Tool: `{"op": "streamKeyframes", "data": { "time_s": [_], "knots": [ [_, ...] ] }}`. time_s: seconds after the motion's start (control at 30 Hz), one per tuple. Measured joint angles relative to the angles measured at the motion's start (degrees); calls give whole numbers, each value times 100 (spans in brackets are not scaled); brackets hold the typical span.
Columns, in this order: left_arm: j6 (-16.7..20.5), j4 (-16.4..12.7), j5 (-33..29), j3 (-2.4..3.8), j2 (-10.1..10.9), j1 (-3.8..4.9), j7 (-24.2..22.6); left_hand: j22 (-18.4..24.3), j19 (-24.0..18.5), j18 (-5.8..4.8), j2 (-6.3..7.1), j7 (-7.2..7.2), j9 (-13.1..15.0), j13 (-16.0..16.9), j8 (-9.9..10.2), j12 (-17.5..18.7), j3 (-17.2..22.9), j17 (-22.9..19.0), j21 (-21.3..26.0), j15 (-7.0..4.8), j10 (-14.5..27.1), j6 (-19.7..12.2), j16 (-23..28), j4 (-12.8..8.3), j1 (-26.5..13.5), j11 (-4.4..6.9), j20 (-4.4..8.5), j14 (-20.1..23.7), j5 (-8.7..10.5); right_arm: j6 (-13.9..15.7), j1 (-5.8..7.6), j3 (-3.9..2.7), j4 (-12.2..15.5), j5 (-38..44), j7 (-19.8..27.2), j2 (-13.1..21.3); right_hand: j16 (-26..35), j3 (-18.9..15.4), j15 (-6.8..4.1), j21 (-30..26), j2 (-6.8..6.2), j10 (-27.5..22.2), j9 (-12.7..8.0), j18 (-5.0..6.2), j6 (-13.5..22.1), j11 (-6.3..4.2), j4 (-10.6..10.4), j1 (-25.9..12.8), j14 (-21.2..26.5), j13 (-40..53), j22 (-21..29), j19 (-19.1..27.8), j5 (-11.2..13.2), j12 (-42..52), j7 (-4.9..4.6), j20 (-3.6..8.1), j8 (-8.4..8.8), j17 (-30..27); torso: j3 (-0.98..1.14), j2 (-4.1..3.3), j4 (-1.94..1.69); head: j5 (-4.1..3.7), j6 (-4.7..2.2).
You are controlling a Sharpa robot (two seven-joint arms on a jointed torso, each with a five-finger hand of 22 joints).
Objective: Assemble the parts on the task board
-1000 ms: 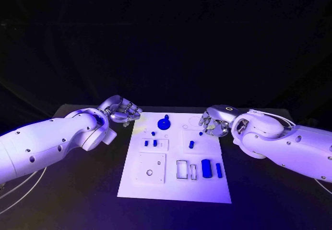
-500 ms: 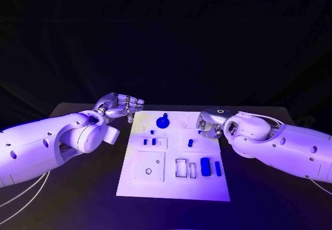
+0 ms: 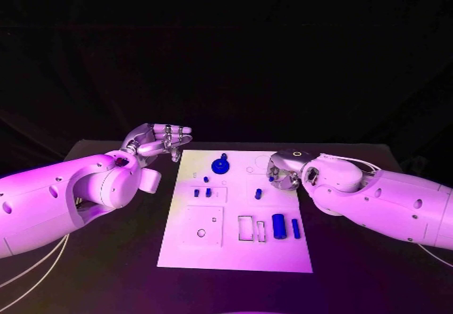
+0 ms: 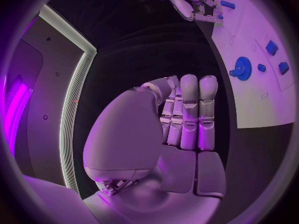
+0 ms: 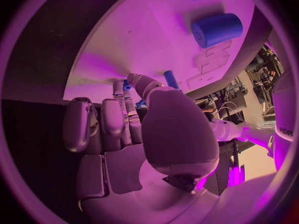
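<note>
Across the black table [image 3: 113, 261] lies the task board [image 3: 236, 255], parts on it
Left hand [image 3: 158, 139] hovers off the board's far left corner, fingers together, empty; right hand [image 3: 281, 175] has its fingers around a small blue peg [image 5: 127, 85], not yet gripped, near the board's right edge

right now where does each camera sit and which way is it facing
Head view: on the robot's head, facing down at the task board, both arms entering.
Left wrist view: behind the left hand, facing the board's edge and blue gear.
Right wrist view: behind the right hand, fingers at the board.
Shared: the gear, the right hand.
</note>
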State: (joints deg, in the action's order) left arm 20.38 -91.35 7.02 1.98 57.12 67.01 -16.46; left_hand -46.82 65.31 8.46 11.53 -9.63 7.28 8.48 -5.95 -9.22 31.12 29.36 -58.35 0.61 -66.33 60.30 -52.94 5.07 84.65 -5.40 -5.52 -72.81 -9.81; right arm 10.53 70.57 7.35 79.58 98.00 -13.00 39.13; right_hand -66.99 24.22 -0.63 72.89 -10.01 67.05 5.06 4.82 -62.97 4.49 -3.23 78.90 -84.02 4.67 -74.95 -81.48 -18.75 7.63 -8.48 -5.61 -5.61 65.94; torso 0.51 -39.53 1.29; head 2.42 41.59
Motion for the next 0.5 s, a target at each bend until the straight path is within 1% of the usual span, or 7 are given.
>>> {"op": "streamKeyframes", "data": {
  "time_s": [0.07, 0.1, 0.13, 0.23, 0.27, 0.33, 0.5],
  "knots": [
    [0, -9, -41, 0, 0, 0, -25, 11, 0, 0, 0, 0, 0, 0, 0, 0, -16, 0, 28, 0, 0, 0, 0, 16, 0, 0, 0, 0, 0, 7, -5, -4, -16, 0, 0, -13, -98, 15, 0, 103, 4, 41, 9, -15, -13, 2, 15, -4, 0, 4, 0, -51, 0, 0, 13, 10, 0, 84, 0, 1, -1, -1, 1],
    [-1, -14, -64, 0, 0, 0, -38, 22, 0, 0, 0, 0, 0, 0, 0, 0, -16, 0, 29, 0, 0, 0, 0, 16, 0, 0, 0, 0, 0, 12, -8, -6, -25, -1, 0, -20, -139, 31, 0, 138, 18, 52, 16, -85, -31, -8, -1, -18, 0, 8, 0, -51, 0, 1, 31, 10, 0, 116, 1, 1, -1, -1, 3],
    [-2, -17, -80, 0, 0, 0, -45, 29, 0, 0, 0, 0, 0, 0, 0, 0, -16, 0, 29, 0, 0, 0, 0, 16, 0, 0, 0, 0, 0, 16, -10, -8, -33, -3, 0, -25, -175, 49, 0, 174, 34, 54, 17, -88, -31, -8, 16, -34, 0, 14, 0, -51, 15, 7, 30, 10, 0, 142, 2, 1, -1, -1, 4],
    [-4, -21, -121, 0, 0, 0, -64, 39, -21, 0, 0, 0, 0, 0, 0, 0, -32, -7, 29, 0, 0, 0, 0, 0, 0, 0, -21, 0, 0, 31, -18, -12, -60, -11, 0, -44, -214, 127, 0, 197, 38, 83, 32, -88, -74, -19, 29, -37, 0, 23, 1, -71, 166, 22, 33, 30, 0, 178, 4, 1, -1, 2, 5],
    [-5, -21, -134, 0, 0, 0, -69, 40, -21, 0, 0, 0, 0, 4, 0, 0, -32, -7, 30, 0, 0, 0, 0, 0, 0, 0, -21, 0, 0, 38, -20, -14, -74, -15, 1, -53, -245, 148, 0, 225, 67, 84, 38, -88, -74, -18, 36, -67, 0, 24, 1, -82, 202, 23, 34, 20, -12, 189, 3, 2, -1, 3, 6],
    [-6, -21, -151, 0, 0, 0, -74, 55, -20, 0, 0, 0, -5, 5, 0, 0, -32, -7, 66, 0, 0, 0, 0, -1, 0, 0, -21, 0, 0, 50, -22, -15, -95, -20, 3, -65, -315, 200, 0, 302, 87, 139, 53, -88, -130, -49, 54, -56, 0, 28, 1, -111, 289, 23, 67, 30, -47, 237, 5, 3, 0, 4, 6],
    [-9, -25, -180, 0, 0, 0, -79, 82, -41, -1, 0, 1, -8, 4, 0, 0, -49, -13, 78, 0, 21, 0, 0, -17, 0, -21, 0, 0, 0, 83, -31, -16, -124, -40, 19, -89, -459, 350, 0, 486, 227, 284, 93, -89, -271, -97, 144, 19, 0, 54, 1, -193, 615, 69, 116, 52, -113, 352, 5, 3, 3, 0, 7]
  ]
}}
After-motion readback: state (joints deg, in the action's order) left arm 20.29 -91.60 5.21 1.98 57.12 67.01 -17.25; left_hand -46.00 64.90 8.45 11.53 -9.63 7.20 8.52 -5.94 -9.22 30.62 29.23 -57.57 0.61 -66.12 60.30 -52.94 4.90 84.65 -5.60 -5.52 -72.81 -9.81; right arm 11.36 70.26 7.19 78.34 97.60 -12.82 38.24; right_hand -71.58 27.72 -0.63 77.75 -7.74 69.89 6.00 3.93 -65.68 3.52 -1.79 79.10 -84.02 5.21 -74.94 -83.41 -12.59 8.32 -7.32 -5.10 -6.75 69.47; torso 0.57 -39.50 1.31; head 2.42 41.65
